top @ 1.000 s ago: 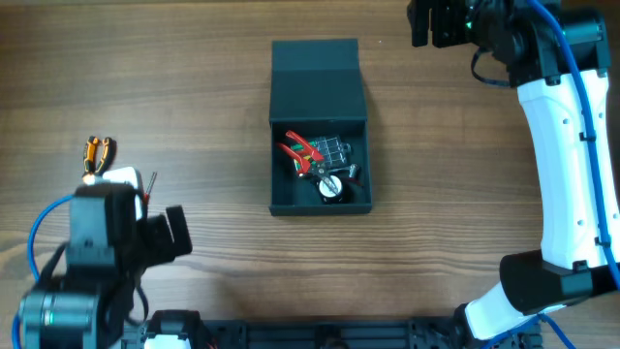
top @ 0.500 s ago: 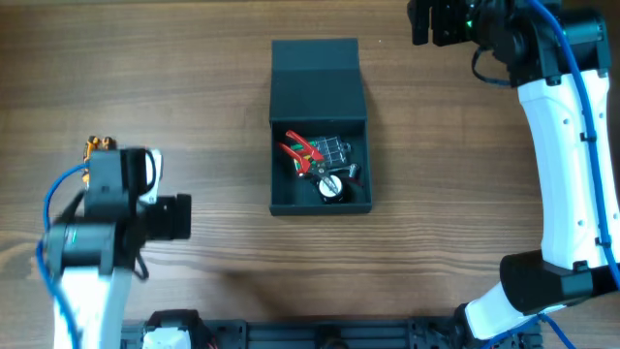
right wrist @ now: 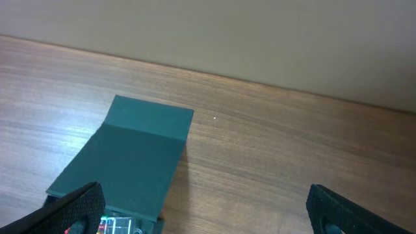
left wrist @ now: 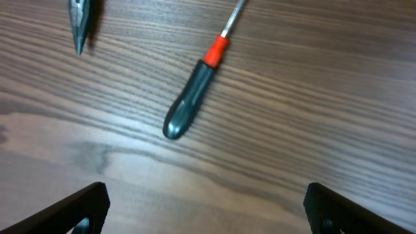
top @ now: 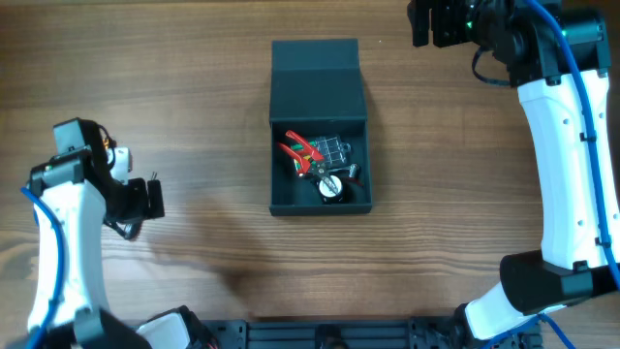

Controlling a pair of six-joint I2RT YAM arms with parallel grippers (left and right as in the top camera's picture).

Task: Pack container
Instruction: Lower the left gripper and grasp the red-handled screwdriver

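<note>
Two pairs of fingers, both spread wide, nothing held. The container (top: 317, 92) sits at the middle of the table (top: 194, 58), flap lid folded back, tools (top: 325, 160) inside. The left fingers (left wrist: 88, 205) are well apart from it, over a black-handled screwdriver (left wrist: 192, 97) with a red collar. The right fingers (right wrist: 78, 208) are high above the table, well away from its far right corner, not touching

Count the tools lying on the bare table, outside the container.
2. A screwdriver lies mid-frame in the left wrist view; a pointed metal tool, only its tip showing, lies at its top-left corner. The left arm may hide others from overhead.
</note>
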